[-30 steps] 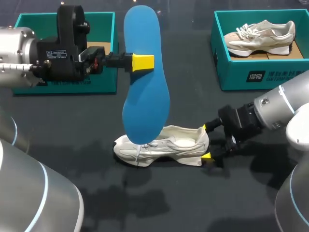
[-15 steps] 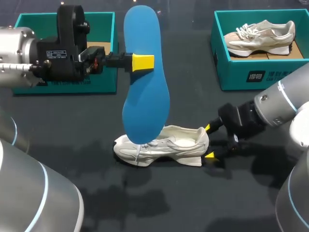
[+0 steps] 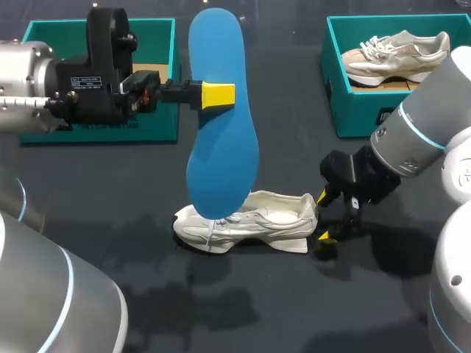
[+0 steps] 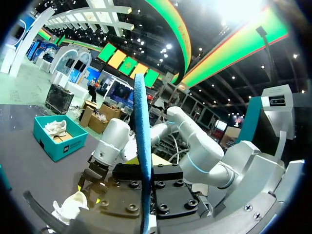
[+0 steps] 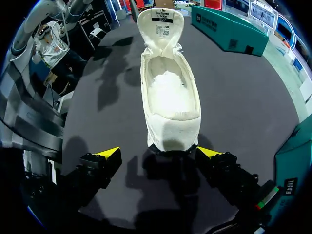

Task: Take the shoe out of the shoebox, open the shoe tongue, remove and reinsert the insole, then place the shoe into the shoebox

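A long blue insole (image 3: 221, 125) hangs upright above the table with my left gripper (image 3: 218, 95) shut on its upper half. In the left wrist view the insole (image 4: 142, 146) stands edge-on between the fingers. Below its lower end a white shoe (image 3: 250, 220) lies on the dark table, toe to the left. Its tongue (image 5: 161, 24) is folded open and the inside (image 5: 168, 92) is bare. My right gripper (image 3: 324, 217) is open just behind the heel, touching nothing, with its yellow tips (image 5: 109, 152) on either side of the heel line.
An open teal shoebox (image 3: 158, 29) stands at the back left, behind my left arm. A second teal shoebox (image 3: 368, 110) at the back right holds a beige shoe (image 3: 397, 55). Bare dark table lies in front of the white shoe.
My right gripper has drawn back a little from the shoe's heel and its arm has swung upward. The left arm and the insole have not moved.
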Available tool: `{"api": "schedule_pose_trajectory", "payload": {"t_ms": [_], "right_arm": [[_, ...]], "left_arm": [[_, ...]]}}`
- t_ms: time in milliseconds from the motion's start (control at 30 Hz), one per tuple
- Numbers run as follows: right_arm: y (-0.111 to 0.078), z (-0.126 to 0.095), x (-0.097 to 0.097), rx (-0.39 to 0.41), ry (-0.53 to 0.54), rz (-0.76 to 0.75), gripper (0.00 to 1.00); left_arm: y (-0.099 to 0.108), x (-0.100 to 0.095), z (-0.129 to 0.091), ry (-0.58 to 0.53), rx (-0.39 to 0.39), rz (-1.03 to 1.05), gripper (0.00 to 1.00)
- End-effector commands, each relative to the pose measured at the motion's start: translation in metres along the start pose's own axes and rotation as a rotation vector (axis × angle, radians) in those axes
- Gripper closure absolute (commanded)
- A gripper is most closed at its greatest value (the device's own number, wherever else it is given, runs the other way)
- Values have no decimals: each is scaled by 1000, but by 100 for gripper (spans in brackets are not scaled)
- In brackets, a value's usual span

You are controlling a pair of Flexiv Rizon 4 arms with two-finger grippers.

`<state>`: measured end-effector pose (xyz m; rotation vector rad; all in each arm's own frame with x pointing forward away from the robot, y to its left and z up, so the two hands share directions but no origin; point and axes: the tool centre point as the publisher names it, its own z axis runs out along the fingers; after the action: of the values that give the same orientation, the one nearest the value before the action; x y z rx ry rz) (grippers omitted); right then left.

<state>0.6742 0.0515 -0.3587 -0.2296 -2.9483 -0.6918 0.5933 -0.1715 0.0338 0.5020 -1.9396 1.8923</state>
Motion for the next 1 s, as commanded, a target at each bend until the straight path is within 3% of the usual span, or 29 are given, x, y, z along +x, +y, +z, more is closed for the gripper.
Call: {"api": "schedule_pose_trajectory", "payload": {"t_ms": [33, 133, 200, 300, 533, 1000], "right_arm": [[1, -4, 2, 44, -3, 0, 0], [1, -4, 2, 44, -3, 0, 0], [16, -3, 4, 114, -26, 10, 0], [30, -3, 7, 153, -58, 19, 0], [48, -2, 7, 255, -109, 98, 0], [57, 4, 5, 265, -101, 31, 0]], "left_arm": [[0, -1, 2, 0, 0, 0, 100], [0, -1, 2, 0, 0, 0, 100], [0, -1, 2, 0, 0, 0, 100], [0, -1, 2, 0, 0, 0, 100], [0, -1, 2, 0, 0, 0, 100], [0, -1, 2, 0, 0, 0, 100]]}}
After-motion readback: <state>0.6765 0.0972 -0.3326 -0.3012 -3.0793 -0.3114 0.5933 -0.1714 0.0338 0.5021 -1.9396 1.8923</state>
